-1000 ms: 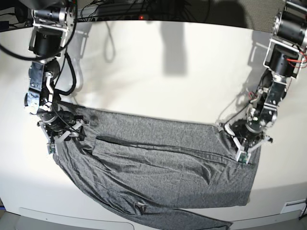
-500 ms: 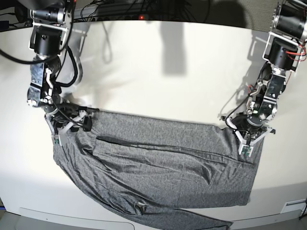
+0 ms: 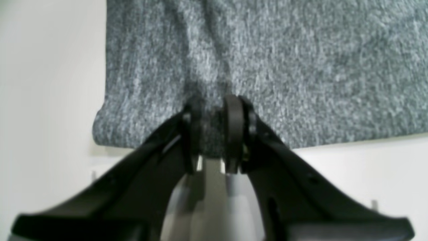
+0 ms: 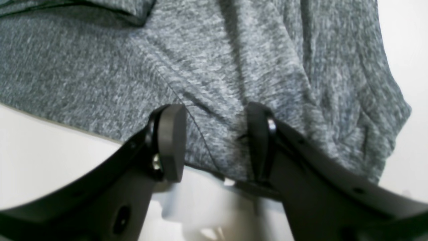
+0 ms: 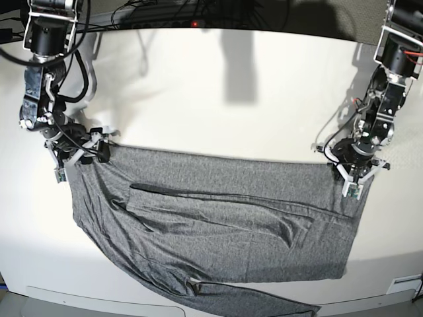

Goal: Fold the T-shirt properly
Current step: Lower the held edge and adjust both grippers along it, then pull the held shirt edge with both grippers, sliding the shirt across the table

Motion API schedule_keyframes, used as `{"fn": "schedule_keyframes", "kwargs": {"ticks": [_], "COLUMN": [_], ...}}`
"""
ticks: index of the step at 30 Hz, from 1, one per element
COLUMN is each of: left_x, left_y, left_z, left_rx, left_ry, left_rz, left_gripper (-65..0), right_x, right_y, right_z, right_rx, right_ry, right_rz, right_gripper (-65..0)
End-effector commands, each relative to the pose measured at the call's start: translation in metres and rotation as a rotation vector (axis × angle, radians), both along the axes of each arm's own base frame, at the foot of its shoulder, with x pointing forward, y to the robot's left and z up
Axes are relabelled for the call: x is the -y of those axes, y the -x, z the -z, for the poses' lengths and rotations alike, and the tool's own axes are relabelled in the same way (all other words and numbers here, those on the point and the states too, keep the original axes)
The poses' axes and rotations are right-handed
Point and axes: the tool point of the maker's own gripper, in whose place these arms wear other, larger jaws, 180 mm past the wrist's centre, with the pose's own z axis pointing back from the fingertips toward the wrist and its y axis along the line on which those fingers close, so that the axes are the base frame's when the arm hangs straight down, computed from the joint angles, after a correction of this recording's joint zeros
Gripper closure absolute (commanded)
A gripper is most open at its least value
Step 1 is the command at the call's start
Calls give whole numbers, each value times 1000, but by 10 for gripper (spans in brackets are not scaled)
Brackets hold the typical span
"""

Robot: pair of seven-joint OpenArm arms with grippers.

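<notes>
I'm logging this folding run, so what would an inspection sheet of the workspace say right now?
Surface: white table, bare beyond the cloth.
Job's things: grey T-shirt spread flat and wrinkled, its lower sleeve trailing toward the near table edge.
Clutter: nothing seen.
Hands: left hand pinches the shirt's edge near one corner; right hand has fabric between widely spaced fingers, and a firm grip cannot be told.
Cables: black cables loop along the right arm; thin wires on the left arm.
Surroundings: dark equipment with a red light behind the table.
</notes>
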Motion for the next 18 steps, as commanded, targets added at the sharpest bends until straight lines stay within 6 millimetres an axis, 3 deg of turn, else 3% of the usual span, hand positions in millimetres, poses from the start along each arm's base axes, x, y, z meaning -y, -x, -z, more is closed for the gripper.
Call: {"fn": "schedule_keyframes", "kwargs": {"ticks": [1,8,18], "left_x": [-11,18,29], "left_y": [57,92,178], "left_z": [41,42,68], "left_rx": [-263,-291,-440], "left_ry": [-57,-24,-32], "left_rz": [-4,59,103], "left_gripper": [-124,-124,-124], "right_x": [14,27,36], "right_y": [11,50,106], "right_z": [6,21,12], "right_rx": [-63,-137,-200], "right_ry": [50,86,171], "right_rz": [1,-8,-89], "right_gripper": [-299,-299,-299]}}
